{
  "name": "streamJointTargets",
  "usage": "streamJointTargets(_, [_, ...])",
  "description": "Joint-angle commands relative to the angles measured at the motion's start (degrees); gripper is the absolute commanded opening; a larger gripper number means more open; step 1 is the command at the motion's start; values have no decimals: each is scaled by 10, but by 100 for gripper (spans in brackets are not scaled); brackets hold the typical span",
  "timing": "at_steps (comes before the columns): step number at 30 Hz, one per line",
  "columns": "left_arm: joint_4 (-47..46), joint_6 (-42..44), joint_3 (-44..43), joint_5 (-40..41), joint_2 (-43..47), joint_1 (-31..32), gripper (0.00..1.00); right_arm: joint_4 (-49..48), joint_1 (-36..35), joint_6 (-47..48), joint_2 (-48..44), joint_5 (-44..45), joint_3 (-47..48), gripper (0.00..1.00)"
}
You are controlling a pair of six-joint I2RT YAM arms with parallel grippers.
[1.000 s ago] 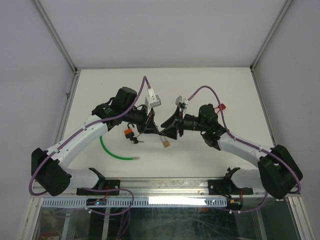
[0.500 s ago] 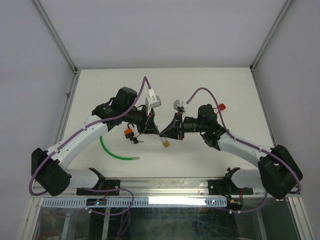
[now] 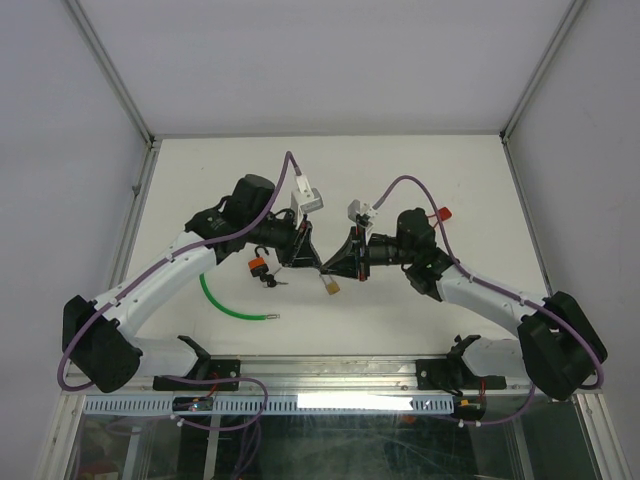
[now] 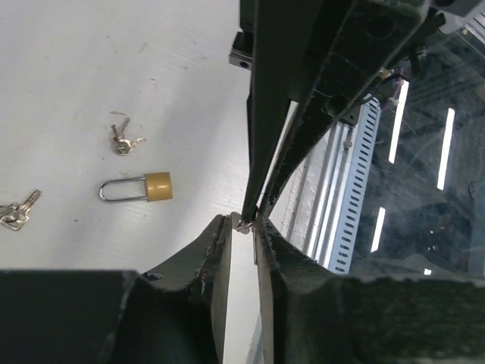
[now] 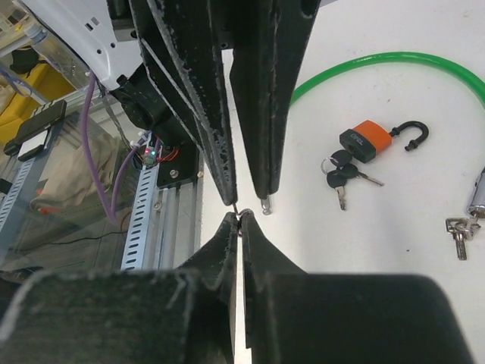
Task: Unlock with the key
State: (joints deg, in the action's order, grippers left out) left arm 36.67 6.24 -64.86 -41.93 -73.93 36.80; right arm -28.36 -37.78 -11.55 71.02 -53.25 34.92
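Small silver key (image 4: 242, 224), pinched in my clenched right fingers (image 5: 216, 254), tip to tip with my slightly parted left fingers (image 4: 203, 254) above white counter (image 4: 76, 76).

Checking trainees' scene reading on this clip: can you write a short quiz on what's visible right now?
1. True or false: the orange padlock has its shackle swung open.
2. The brass padlock lies: A) in a gripper; B) on the table; C) on the orange padlock.
3. Which arm's gripper is shut?
Key: 1 true; 2 B; 3 the right gripper.
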Motion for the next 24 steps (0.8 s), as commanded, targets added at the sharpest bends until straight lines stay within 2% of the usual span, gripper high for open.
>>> streamJointTargets(1, [-101,-76,25,76,33,4,25,16,-1,-8,-21,44,1,0])
streamJointTargets(6, [-152,-219,62,220,65,4,47,37,8,-70,-37,143,-27,0])
streamJointTargets(7, [-154,-241,66,238,69,4,49,45,9,-81,-42,161,-31,0])
streamJointTargets(12, [-157,-345,88,277,60,8,58,88,12,-133,-67,235,-53,0])
streamJointTargets(15, [-153,-388,99,297,41,30,63,108,15,-162,-91,286,-69,0])
streamJointTargets(17, [-146,-418,102,324,23,49,70,117,16,-170,-111,327,-83,0])
streamJointTargets(24, [-100,-506,75,404,-59,101,73,127,19,-180,-190,436,-138,0])
